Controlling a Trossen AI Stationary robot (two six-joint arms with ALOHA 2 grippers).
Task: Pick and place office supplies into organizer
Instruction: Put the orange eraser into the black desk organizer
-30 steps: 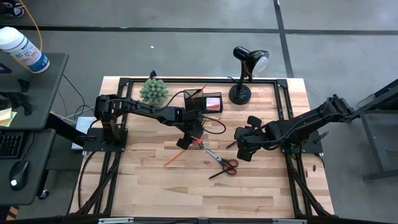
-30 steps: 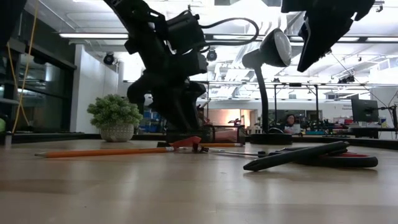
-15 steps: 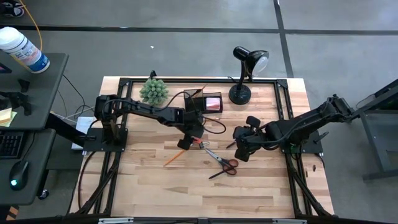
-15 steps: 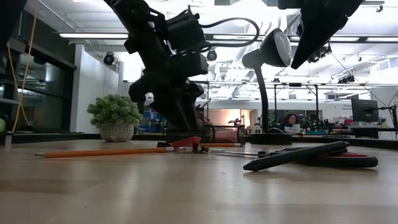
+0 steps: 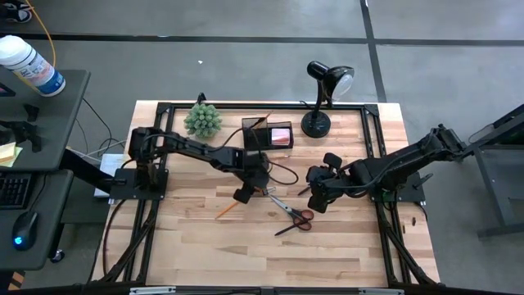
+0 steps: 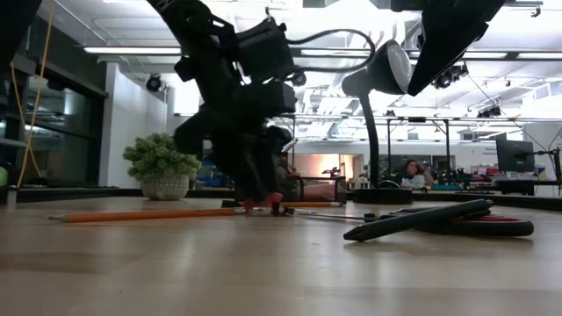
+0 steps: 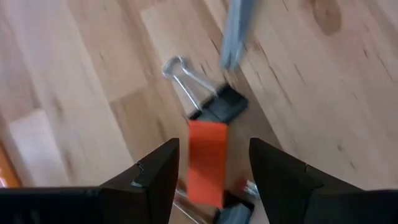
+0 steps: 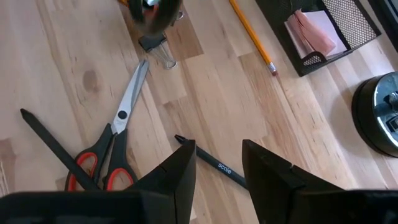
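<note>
Red clip piece (image 7: 206, 160) lies on the wooden counter (image 5: 344, 246) between the left claw's (image 7: 211, 163) spread fingers, unheld; right claw (image 8: 217, 167) hovers open, empty.

A light wooden table (image 5: 344, 246) stands on a grey floor (image 5: 246, 74) crossed by dark lines. On the table sit a black desk lamp (image 5: 326, 94) and a green spiky plant (image 5: 202, 120). A side desk (image 5: 61, 98) holds a white bottle (image 5: 31, 64), keyboard (image 5: 12, 190) and mouse (image 5: 25, 229). Beyond the table, ceiling strip lights (image 6: 132, 50) glow, and a person (image 6: 409, 173) sits far off.
</note>
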